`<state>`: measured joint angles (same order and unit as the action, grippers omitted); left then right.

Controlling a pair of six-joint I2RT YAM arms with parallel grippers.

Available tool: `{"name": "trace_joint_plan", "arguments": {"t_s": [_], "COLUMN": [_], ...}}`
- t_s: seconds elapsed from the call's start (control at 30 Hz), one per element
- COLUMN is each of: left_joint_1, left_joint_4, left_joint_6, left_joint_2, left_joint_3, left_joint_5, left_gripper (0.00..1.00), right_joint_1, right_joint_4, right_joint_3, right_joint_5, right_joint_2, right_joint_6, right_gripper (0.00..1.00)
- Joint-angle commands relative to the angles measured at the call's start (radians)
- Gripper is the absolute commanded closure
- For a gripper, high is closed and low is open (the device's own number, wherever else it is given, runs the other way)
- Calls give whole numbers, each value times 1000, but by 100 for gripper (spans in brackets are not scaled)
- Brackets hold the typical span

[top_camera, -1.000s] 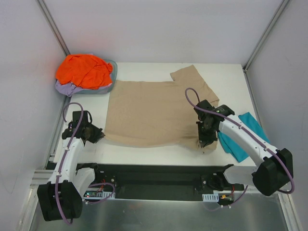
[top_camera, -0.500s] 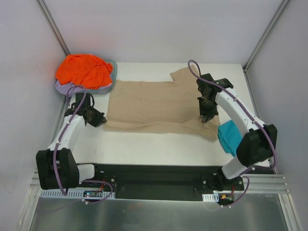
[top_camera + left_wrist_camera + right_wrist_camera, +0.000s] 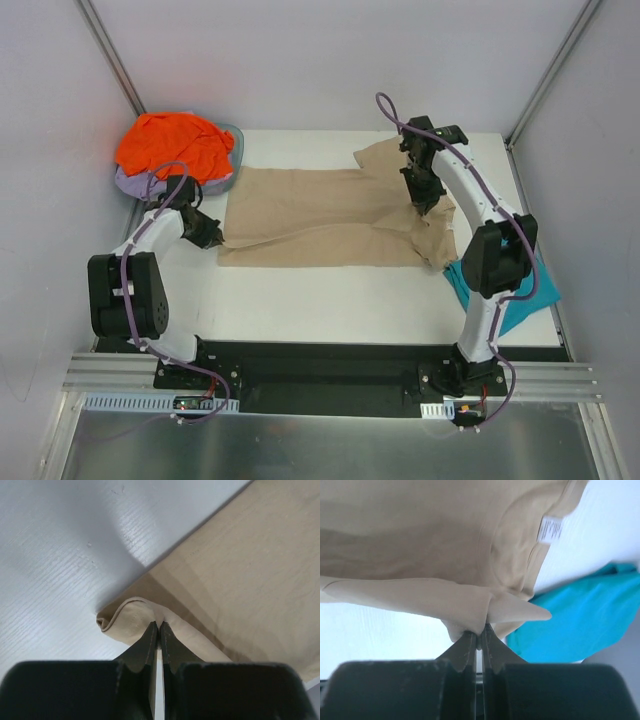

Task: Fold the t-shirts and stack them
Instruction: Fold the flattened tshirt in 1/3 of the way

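Note:
The tan t-shirt (image 3: 320,215) lies across the middle of the table, its near part doubled over toward the back. My left gripper (image 3: 213,238) is shut on its left corner (image 3: 132,622), low by the tabletop. My right gripper (image 3: 427,205) is shut on a pinch of its right edge (image 3: 470,611), lifted off the table. A teal t-shirt (image 3: 490,290) lies on the right, partly under the right arm, and shows below the tan cloth (image 3: 570,615) in the right wrist view. An orange t-shirt (image 3: 175,145) is heaped on a lavender one (image 3: 135,183) at the back left.
A shallow teal-grey basin (image 3: 230,150) holds the orange and lavender heap in the back left corner. White walls close in the table on three sides. The black base rail (image 3: 320,375) runs along the near edge.
Both grippers have carried the tan shirt's near edge away from the arm bases toward the back, folding the shirt over itself. The teal shirt now shows more on the right.

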<state>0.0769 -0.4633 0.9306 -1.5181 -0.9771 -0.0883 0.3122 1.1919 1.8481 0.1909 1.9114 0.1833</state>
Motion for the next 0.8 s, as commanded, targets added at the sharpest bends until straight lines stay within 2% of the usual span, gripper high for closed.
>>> {"name": "trace_joint_plan", "arguments": {"t_s": [0.0,0.17,0.23,0.27,0.3,0.33,0.37,0.43,0.47,0.5,0.53,0.6,0.63,0.7,0.73,0.77], "left_joint_1": [-14,-14,-14,-14,-14,-14,-14,-15,-19,-22,-23,-32,-45,-60,-74,-75], "left_joint_4": [15,15,14,14,14,14,14,14,14,14,14,14,14,14,12,14], "left_joint_6": [14,17,13,8,5,1,-3,-12,-13,-18,-21,-26,-27,-35,-38,-44], "left_joint_2": [-34,-68,-86,-91,-94,-93,-87,-59,-45,-12,7,65,84,130,140,153], "left_joint_3": [-51,-67,-81,-86,-90,-100,-103,-107,-106,-101,-88,-66,-45,-23,-3,5], "left_joint_5": [50,70,65,65,65,65,62,56,56,59,58,53,47,32,27,18], "left_gripper": [100,100,100,89,81,73,54,28,11,3,1,1,1,1,1,1], "right_joint_1": [-8,-7,-5,-5,-5,-7,-7,-7,-5,-5,-7,-15,-21,-45,-51,-59], "right_joint_4": [47,-9,-70,-83,-95,-101,-112,-141,-152,-173,-190,-250,-274,-358,-398,-446], "right_joint_3": [147,230,241,259,313,338,358,361,340,279,226,122,-8,-140,-267,-335], "right_joint_5": [61,125,168,218,238,255,281,272,266,253,213,145,43,-83,-220,-285], "right_joint_2": [110,231,261,296,314,328,342,327,287,256,223,106,63,-55,-92,-153], "right_joint_6": [209,416,484,487,489,473,463,434,376,343,306,156,95,-50,-91,-125], "right_gripper": [97,92,77,73,61,53,49,43,39,29,23,1,3,3,3,3]}}
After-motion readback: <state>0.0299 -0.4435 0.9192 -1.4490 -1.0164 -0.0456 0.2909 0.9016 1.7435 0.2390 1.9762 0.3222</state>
